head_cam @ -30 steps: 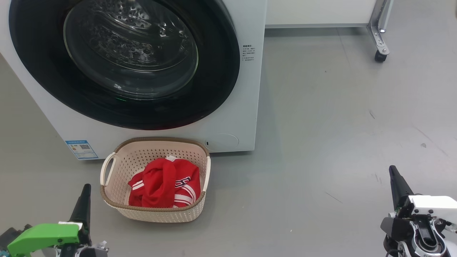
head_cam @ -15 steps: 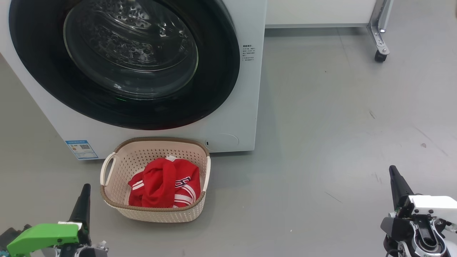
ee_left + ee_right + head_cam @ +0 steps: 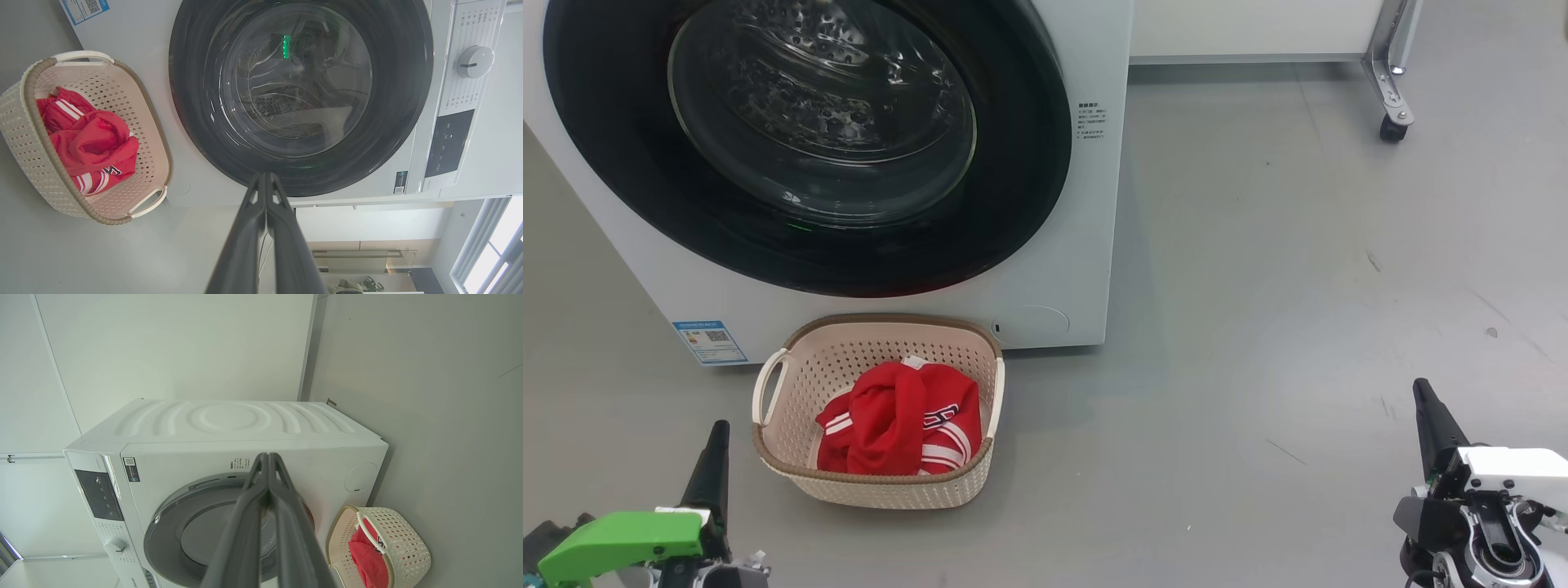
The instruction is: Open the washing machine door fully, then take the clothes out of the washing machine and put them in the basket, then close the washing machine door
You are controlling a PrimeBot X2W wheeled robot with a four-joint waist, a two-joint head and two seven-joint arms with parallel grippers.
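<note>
so the red jersey (image 3: 898,420) is sitting crumpled in the cream basket (image 3: 890,494), which is parked on the floor just in front of the washing machine (image 3: 1086,245), touching or nearly touching its base. The washing machine door (image 3: 1013,204) looks shut flush against the front, so I'd say the job is basically done

handling-wise the jersey is soft, light and floppy. If it needed moving, I'd pinch the bunched fold on top. The door is stiff with a glossy rim that's probably slippery, so go for its outer edge and not the glass bowl

left gripper (image 3: 719,433) and right gripper (image 3: 1423,394) both sit low and well back from everything, fingers pointing toward the machine, pressed together on nothing
</note>
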